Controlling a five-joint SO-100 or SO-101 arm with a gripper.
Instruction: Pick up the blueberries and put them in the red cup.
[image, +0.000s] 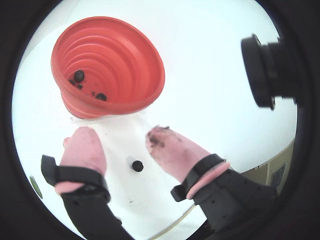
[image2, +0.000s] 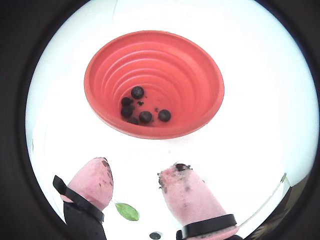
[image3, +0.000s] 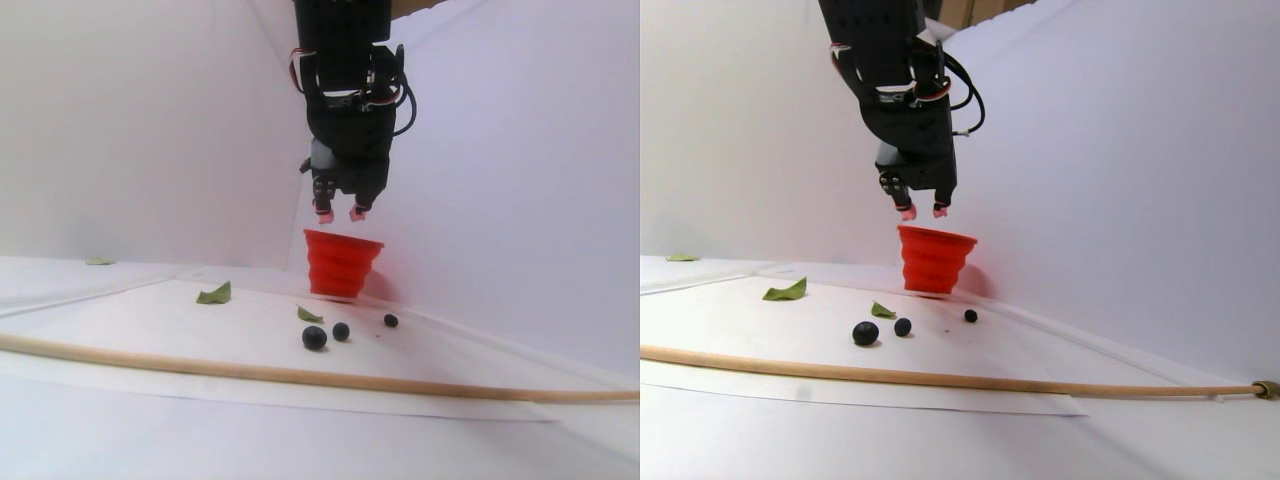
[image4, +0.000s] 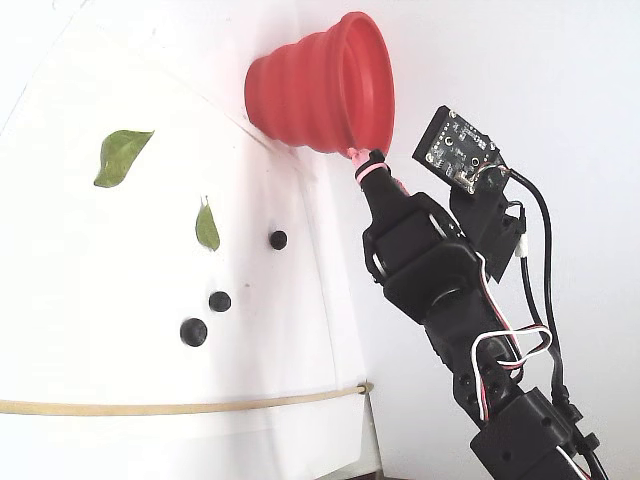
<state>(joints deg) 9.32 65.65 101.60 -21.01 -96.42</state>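
Note:
The red cup (image2: 200, 65) stands on the white table by the back wall, with several blueberries (image2: 145, 117) on its bottom. My gripper (image2: 137, 167) hangs open just above the cup's (image3: 342, 262) rim, and nothing sits between its stained pink fingertips (image2: 95, 180). In the stereo pair view the gripper (image3: 340, 214) is right over the cup. Three loose blueberries (image3: 314, 338) lie on the table in front of the cup. The fixed view shows them (image4: 193, 332) too. One blueberry (image: 137, 165) shows on the table far below the open gripper (image: 121, 134).
Green leaves (image3: 214, 294) lie on the white sheet, one (image2: 127, 211) under the fingers. A long wooden stick (image3: 300, 375) crosses the front of the table. White walls close in behind and right of the cup (image4: 320, 85). A black camera module (image: 265, 70) juts in at right.

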